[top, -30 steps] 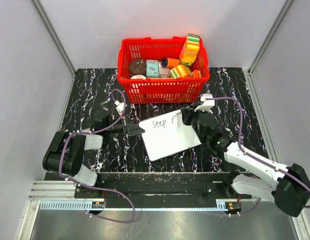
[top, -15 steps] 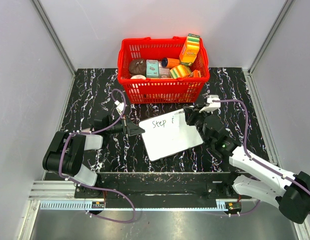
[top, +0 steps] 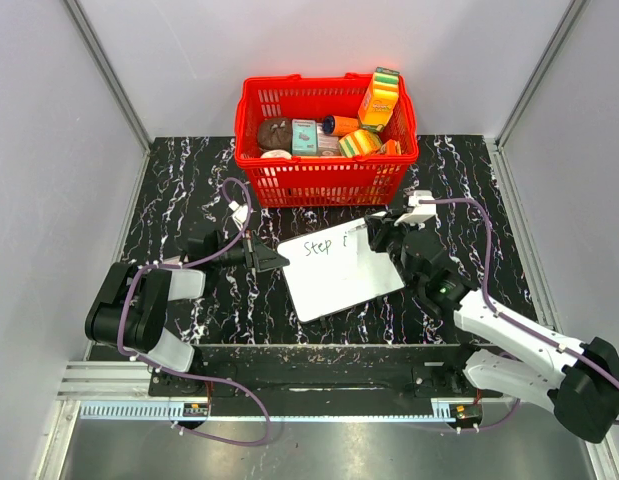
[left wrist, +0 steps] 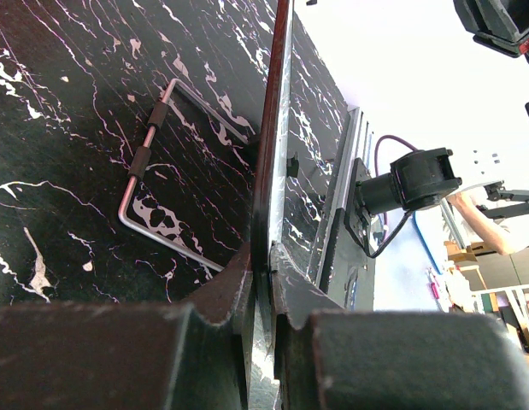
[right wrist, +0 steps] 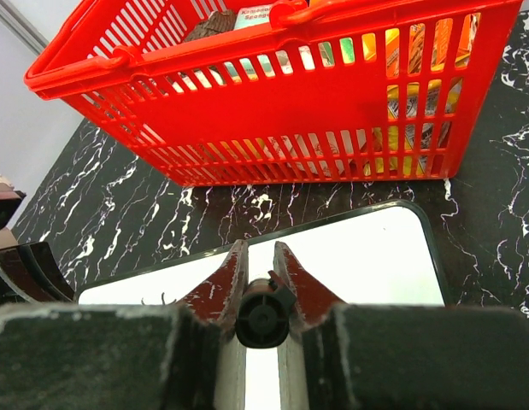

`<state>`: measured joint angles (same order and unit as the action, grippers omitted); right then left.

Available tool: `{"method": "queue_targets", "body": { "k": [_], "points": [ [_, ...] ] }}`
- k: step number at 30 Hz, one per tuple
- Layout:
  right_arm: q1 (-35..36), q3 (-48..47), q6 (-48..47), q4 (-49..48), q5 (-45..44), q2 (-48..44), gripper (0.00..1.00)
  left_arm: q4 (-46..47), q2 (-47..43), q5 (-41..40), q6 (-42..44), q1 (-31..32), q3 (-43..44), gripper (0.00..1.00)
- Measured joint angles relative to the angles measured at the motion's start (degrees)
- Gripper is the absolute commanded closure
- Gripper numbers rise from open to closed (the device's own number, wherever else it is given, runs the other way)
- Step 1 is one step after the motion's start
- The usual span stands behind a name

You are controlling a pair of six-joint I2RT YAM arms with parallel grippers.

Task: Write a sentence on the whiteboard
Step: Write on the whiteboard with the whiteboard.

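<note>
The whiteboard (top: 339, 275) stands mid-bench, slightly toward the near edge. The left tool (top: 272, 258) pinches its left edge, likely to steady it. The right tool (top: 374, 232), clenched on a black marker (right wrist: 262, 316), is poised at the unfinished sentence (top: 324, 246).

The whiteboard (top: 346, 276) stands propped at a slant, slightly rotated, at the frame's centre. The sentence (top: 322, 247) reads only "Step i".
</note>
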<state>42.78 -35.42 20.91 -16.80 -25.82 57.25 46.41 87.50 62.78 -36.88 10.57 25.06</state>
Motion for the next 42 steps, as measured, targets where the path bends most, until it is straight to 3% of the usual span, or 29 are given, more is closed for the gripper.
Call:
{"method": "queue_targets", "body": {
  "k": [42],
  "points": [
    [0.0,5.2,3.6,0.8,1.8,-2.5,1.0,-0.2,0.1,0.0,0.0,0.0,0.1,1.0]
  ]
}}
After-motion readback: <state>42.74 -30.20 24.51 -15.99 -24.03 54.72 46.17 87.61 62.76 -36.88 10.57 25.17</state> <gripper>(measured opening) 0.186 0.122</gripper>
